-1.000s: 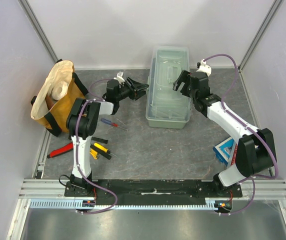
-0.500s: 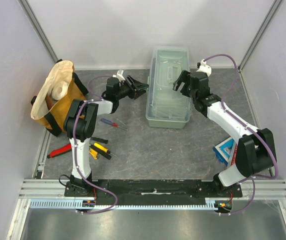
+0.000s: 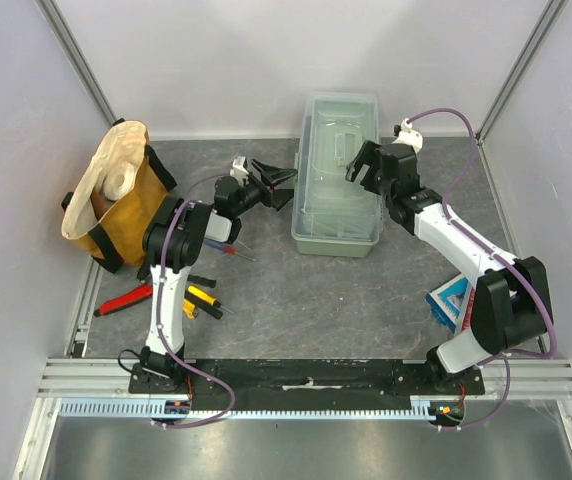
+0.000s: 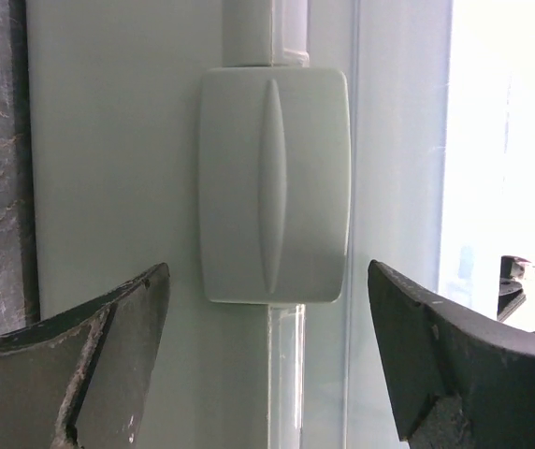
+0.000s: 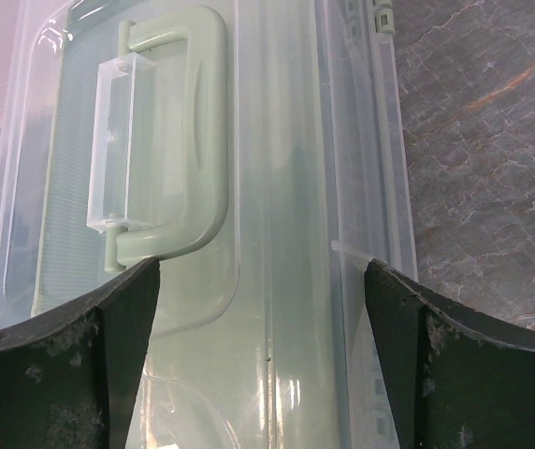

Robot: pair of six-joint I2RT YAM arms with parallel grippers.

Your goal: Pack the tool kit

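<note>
At the back of the table, the toolbox (image 3: 338, 175) stands with its lid down, while the hand tools (image 3: 181, 290) lie loose near the left arm's base. The left gripper (image 3: 274, 178) is spread wide, just beside the box's left wall, facing the latch (image 4: 275, 187). The right gripper (image 3: 358, 168) is likewise spread, empty, above the lid handle (image 5: 169, 140). The box looks rigid, light and smooth, likely slippery under the pads. Take hold at the latch tab or the handle, not the flat walls.
</note>
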